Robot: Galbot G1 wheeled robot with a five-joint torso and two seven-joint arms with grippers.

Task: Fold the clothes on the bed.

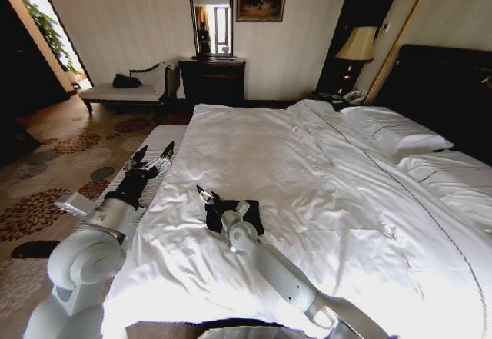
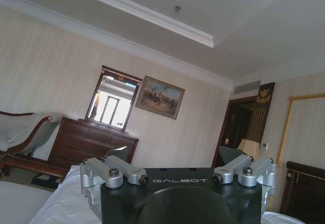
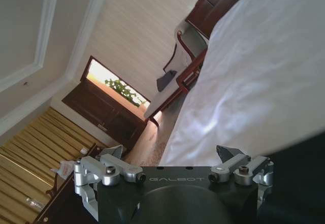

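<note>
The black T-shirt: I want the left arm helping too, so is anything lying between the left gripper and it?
Nothing visible. The left gripper hangs open over the bed's left edge; bare white duvet separates it from the black T-shirt, where the right gripper sits.

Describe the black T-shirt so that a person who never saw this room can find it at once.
Start at the large bed with white sheets. On its near left part, under the right gripper, lies the small black soft-fabric T-shirt, folded into a compact rectangle. It is the only dark thing on the white bedding.

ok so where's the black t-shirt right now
In the head view the black T-shirt lies folded on the bed near its foot, under the right gripper.
</note>
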